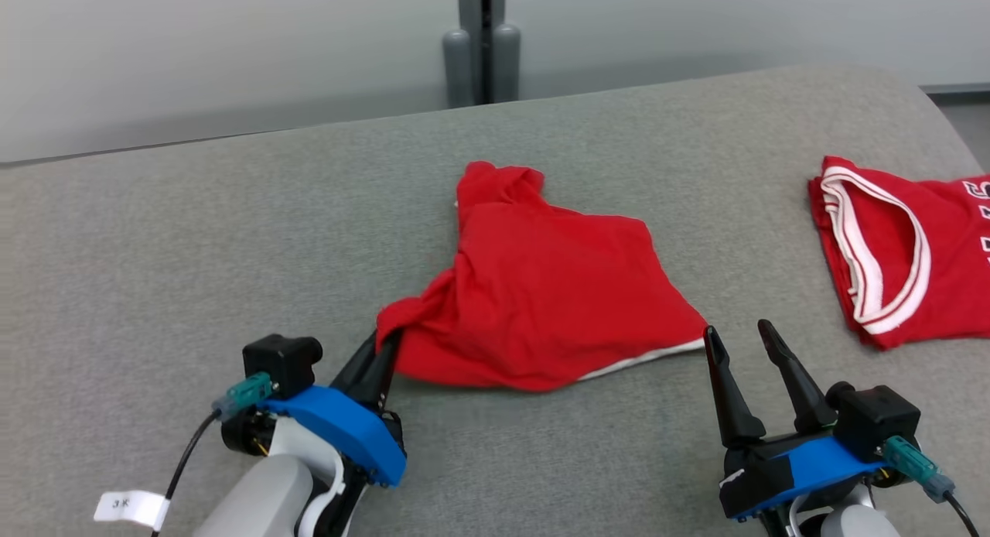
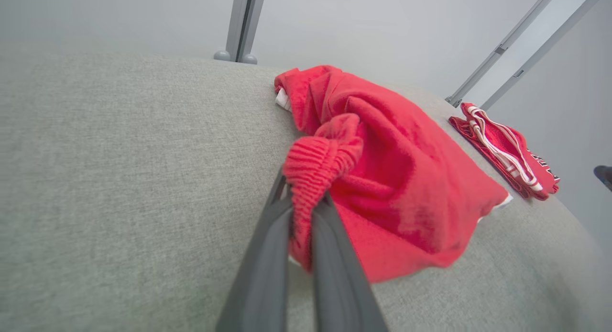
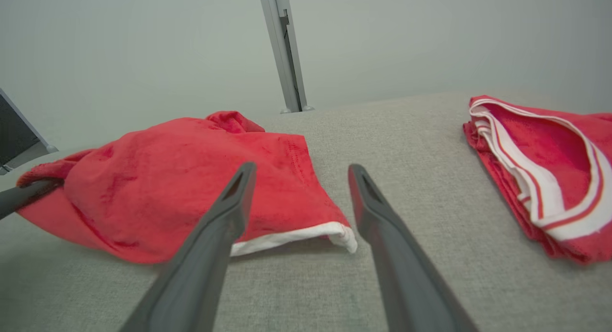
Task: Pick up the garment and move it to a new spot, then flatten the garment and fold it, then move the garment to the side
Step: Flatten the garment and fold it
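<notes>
**Item 1. Left pincer** point(image 1: 384, 345). Closed. A bunched, ribbed corner of the red garment point(image 1: 541, 305) is clamped between its two dark fingers point(image 2: 267, 255). In the left wrist view the gathered cloth is seen bulging out above the fingertips.

**Item 2. Red garment.** Crumpled, not flattened, and laid on the grey surface point(image 1: 193, 251). Its bulk is spread ahead of the left pincer and to that pincer's right. Its near-left corner is the part gripped. A rumpled peak is raised at the end farthest from both pincers.

**Item 3. White hem** point(image 3: 287, 236). It is shown along the garment's near-right edge. Its end is placed just ahead of the right pincer point(image 1: 739, 330), close by that pincer's left fingertip. Whether the two are touching cannot be told.

**Item 4. Right pincer.** Open, with its fingers spread well apart and pointed away from the robot, low over the surface.

**Item 5. Second garment** point(image 1: 889, 251). Red, with a white-and-red striped trim, and folded. It is laid ahead of the right pincer and to its right, well apart from the red garment. White lettering is cut off by the edge of the head view.

**Item 6. Post** point(image 1: 481, 42). Grey and upright, it is set beyond the far edge of the surface, ahead of both pincers.
</notes>
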You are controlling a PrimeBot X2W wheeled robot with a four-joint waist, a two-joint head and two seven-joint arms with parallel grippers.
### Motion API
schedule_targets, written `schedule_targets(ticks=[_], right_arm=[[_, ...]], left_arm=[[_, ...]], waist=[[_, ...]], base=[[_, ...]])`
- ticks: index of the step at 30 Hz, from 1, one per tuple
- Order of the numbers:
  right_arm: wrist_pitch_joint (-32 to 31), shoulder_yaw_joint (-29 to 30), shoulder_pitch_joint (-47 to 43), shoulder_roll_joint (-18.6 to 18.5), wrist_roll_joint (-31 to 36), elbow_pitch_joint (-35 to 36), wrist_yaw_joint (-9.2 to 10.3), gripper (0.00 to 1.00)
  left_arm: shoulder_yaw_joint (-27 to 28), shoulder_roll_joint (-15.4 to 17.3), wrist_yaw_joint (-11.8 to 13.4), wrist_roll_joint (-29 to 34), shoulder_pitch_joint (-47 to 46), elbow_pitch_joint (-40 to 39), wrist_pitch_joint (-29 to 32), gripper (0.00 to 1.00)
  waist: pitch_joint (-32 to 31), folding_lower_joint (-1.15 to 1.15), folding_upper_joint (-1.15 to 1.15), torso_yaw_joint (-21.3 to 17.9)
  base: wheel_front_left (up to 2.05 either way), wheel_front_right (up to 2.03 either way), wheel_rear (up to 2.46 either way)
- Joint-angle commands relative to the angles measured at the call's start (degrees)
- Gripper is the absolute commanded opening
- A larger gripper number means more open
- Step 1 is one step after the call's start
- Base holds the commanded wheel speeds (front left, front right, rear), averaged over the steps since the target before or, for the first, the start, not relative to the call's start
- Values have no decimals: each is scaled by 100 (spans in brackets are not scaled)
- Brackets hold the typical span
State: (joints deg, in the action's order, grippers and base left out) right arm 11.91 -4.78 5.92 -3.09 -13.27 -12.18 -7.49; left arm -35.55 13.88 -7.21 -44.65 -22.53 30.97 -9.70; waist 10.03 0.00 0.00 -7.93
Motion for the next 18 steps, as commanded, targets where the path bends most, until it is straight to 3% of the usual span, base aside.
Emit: schedule_targets(ticks=[1,5,13,15,18], right_arm=[[3,30,29,5,3,4,-1,100],[-36,51,-54,1,35,37,-1,100],[-54,72,-116,-3,26,83,-1,100],[-52,40,-97,-1,4,86,-1,100],[-51,-35,-29,1,-23,89,-1,100]], left_arm=[[-23,45,-44,-37,126,-131,11,0],[-54,213,90,-267,610,-821,341,0],[143,611,1058,-910,1859,-2772,1214,0],[146,665,1249,-821,1892,-2896,1266,0],[252,458,1417,-848,1683,-2761,1190,0]], waist=[[16,0,0,90],[-36,0,0,294],[-84,0,0,469],[-68,0,0,461],[-17,0,0,402]], base=[[0,0,0],[0,0,0],[0,0,0],[0,0,0],[0,0,0]])
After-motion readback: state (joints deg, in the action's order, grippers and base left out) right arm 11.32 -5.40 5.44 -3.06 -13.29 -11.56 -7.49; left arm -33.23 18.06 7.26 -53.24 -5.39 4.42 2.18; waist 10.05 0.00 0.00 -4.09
